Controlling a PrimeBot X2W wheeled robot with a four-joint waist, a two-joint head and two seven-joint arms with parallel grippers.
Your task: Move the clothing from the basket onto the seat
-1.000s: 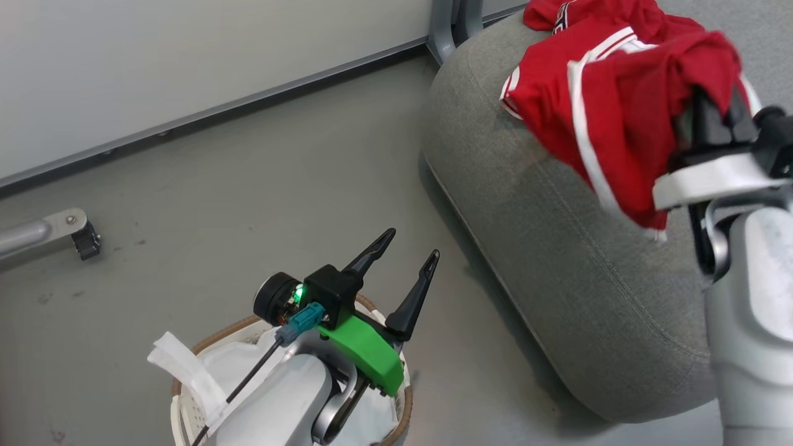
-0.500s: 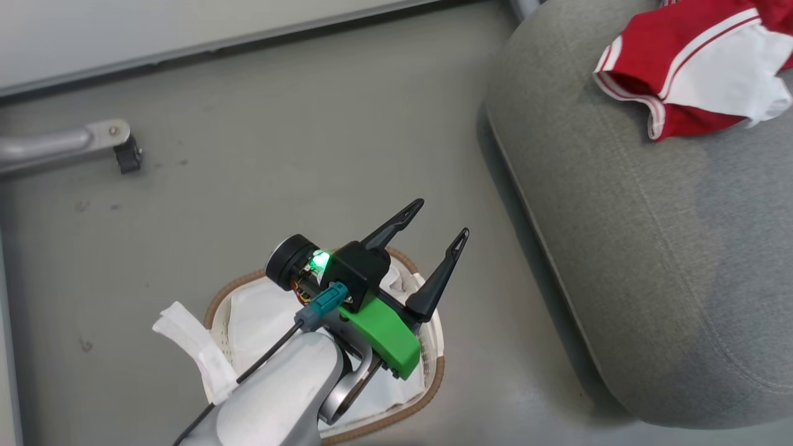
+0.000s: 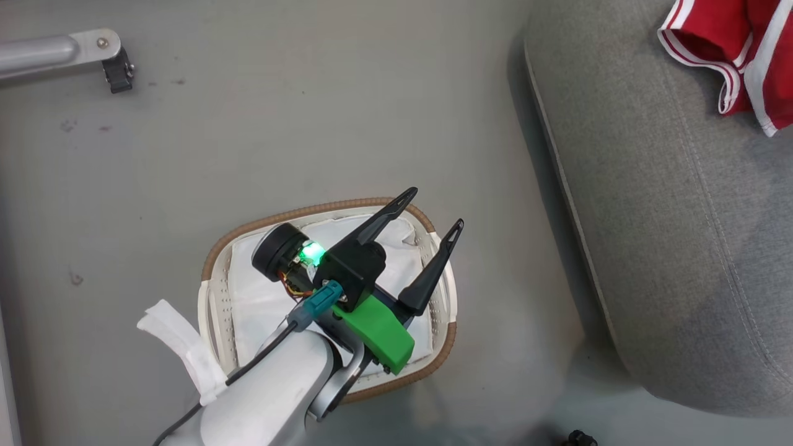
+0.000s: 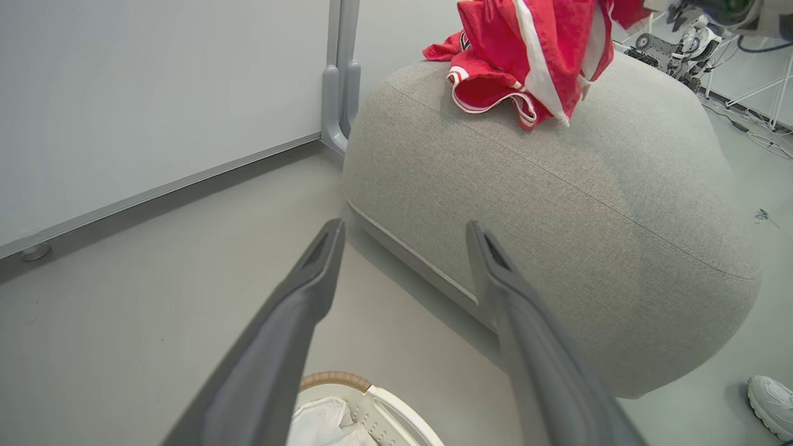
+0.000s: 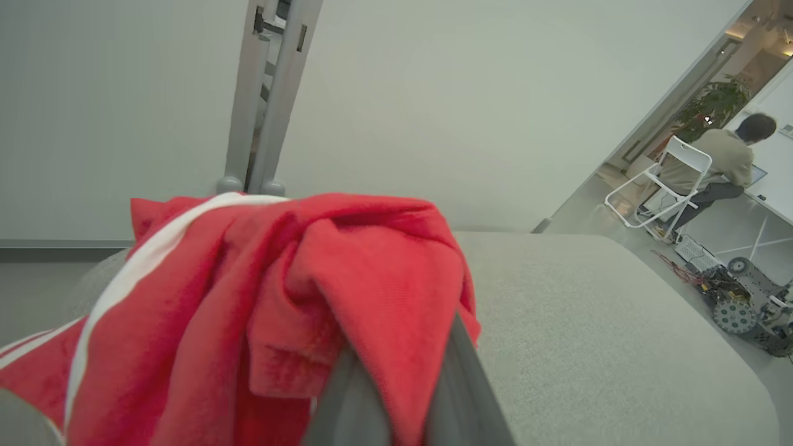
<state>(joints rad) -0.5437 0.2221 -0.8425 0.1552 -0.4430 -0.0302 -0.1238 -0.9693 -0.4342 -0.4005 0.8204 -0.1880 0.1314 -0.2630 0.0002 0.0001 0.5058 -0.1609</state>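
Note:
The basket, white with a brown rim, stands on the floor with just its white liner showing inside. Over it hovers my left gripper, open and holding nothing; its fingers point toward the seat. The big grey seat lies right of the basket. Red clothing with white trim rests on the seat's top. My right gripper is shut on a red garment that drapes over its fingertips, just above the seat.
A metal leg with a caster lies on the grey floor at the far left. A grey post stands against the wall behind the seat. A person sits on a white folding chair far off, near wheeled gear. A shoe is beside the seat.
The head camera has tilted down, so the basket shows whole and the seat has slid right. The right gripper has left that picture, but part of its red garment still shows. The left gripper stays open over the basket.

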